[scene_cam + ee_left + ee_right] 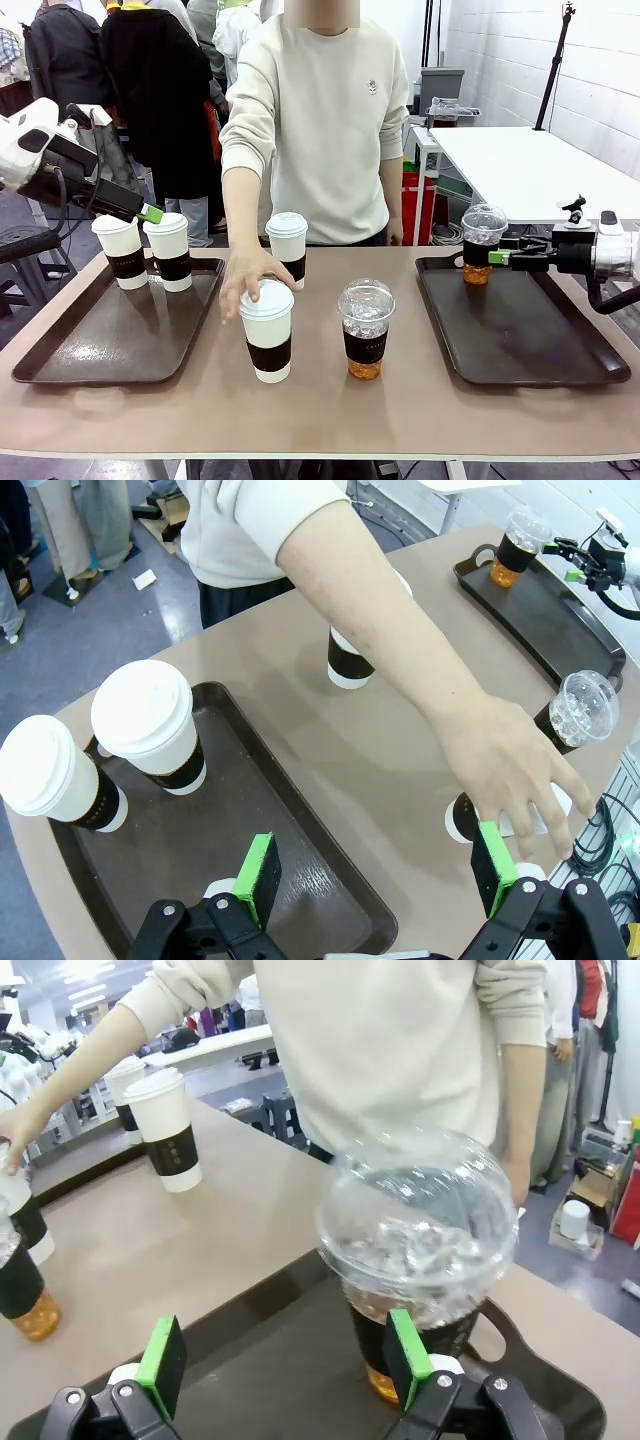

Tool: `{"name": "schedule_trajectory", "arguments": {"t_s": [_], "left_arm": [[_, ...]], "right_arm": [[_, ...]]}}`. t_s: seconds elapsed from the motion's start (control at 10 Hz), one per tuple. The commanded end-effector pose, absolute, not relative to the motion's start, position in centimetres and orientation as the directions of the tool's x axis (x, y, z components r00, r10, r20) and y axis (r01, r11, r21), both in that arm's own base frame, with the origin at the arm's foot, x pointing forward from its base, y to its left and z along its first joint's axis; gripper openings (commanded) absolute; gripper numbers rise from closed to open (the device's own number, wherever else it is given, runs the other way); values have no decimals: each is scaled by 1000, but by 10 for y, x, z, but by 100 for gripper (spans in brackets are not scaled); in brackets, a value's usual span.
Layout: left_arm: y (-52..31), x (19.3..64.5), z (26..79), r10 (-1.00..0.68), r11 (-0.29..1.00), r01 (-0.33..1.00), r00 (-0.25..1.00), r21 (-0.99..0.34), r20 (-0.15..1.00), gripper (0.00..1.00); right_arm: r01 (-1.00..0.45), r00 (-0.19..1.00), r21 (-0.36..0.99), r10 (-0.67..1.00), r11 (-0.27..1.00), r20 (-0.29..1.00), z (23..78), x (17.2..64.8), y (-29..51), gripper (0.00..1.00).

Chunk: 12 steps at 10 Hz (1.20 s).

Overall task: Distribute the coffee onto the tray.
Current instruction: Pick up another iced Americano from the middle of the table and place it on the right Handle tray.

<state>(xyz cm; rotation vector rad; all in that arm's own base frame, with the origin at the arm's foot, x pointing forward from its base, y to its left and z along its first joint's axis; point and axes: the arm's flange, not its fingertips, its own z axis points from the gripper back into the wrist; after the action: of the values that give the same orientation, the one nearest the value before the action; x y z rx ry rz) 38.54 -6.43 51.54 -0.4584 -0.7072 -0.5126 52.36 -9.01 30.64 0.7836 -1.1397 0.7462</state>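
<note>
With the iced cup (482, 240) sitting on the right tray (520, 335), the right gripper (497, 258) stood wide open (holding nothing); backing clear seemed next.

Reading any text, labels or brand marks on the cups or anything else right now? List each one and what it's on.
No text is legible.
Middle iced coffee cup: faint pale print on its dark sleeve, too small to read.
Chest emblem on the person's sweater: a tiny mark, no letters readable.
Nearest paper cup: no print visible on the sleeve.
</note>
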Motion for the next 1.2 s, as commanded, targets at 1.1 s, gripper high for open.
{"name": "schedule_trajectory", "arguments": {"t_s": [1.1], "left_arm": [[-63, 386, 514, -277, 777, 585, 650, -233, 707, 100]], "right_arm": [[-923, 286, 79, 532, 378, 797, 475, 500, -42, 100]]}}
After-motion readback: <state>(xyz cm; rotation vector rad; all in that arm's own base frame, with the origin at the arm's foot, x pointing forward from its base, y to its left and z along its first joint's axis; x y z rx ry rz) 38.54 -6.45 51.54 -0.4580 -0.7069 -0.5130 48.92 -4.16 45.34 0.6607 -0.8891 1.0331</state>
